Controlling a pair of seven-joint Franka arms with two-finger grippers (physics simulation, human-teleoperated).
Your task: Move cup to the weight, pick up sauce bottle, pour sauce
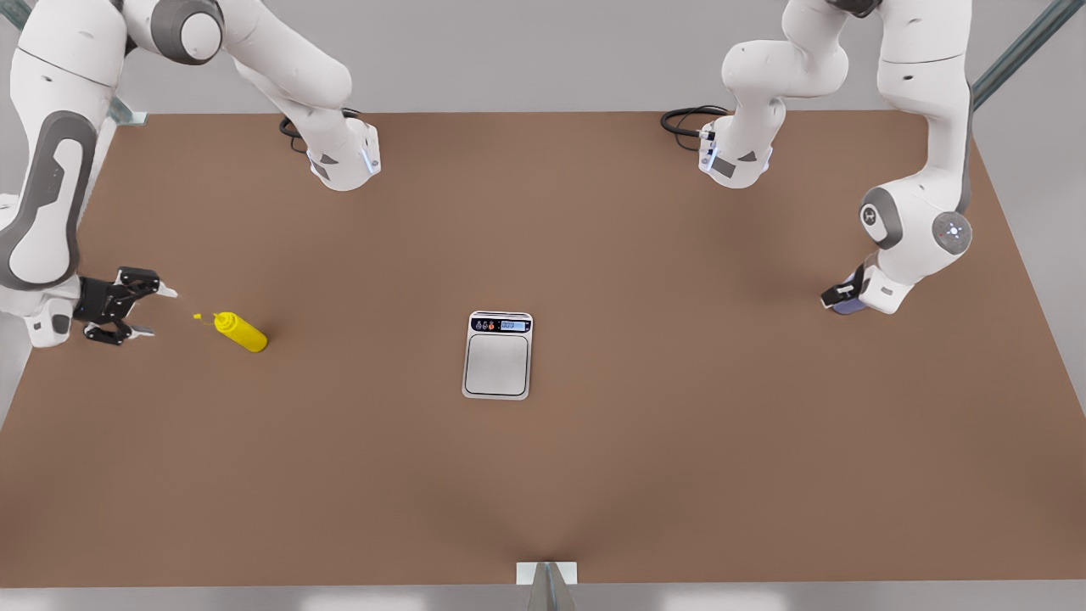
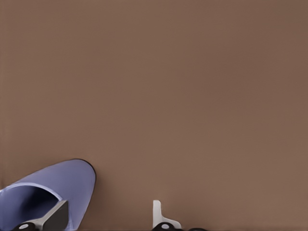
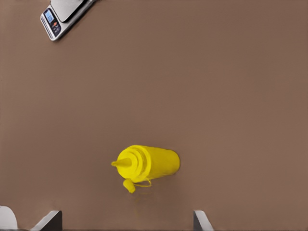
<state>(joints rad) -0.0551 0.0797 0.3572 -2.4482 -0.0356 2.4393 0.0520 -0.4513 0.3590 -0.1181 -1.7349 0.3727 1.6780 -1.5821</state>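
Observation:
The pale lavender cup (image 2: 72,185) stands near the front view's right edge, where little of the cup (image 1: 848,307) shows under my left gripper (image 1: 842,299). My left gripper (image 2: 108,222) is open, one finger (image 2: 54,217) inside the cup's mouth and the other outside its wall. The yellow sauce bottle (image 1: 243,333) stands upright at the front view's left, near my right gripper (image 1: 146,311). That gripper (image 3: 125,222) is open, a short way from the sauce bottle (image 3: 149,163). The silver weight (image 1: 498,355) lies flat mid-table, far from both.
The brown table (image 1: 679,441) stretches wide around the weight. Two arm bases (image 1: 344,161) (image 1: 735,161) with black cables stand along the back edge. A small metal bracket (image 1: 547,579) sits at the middle of the front edge.

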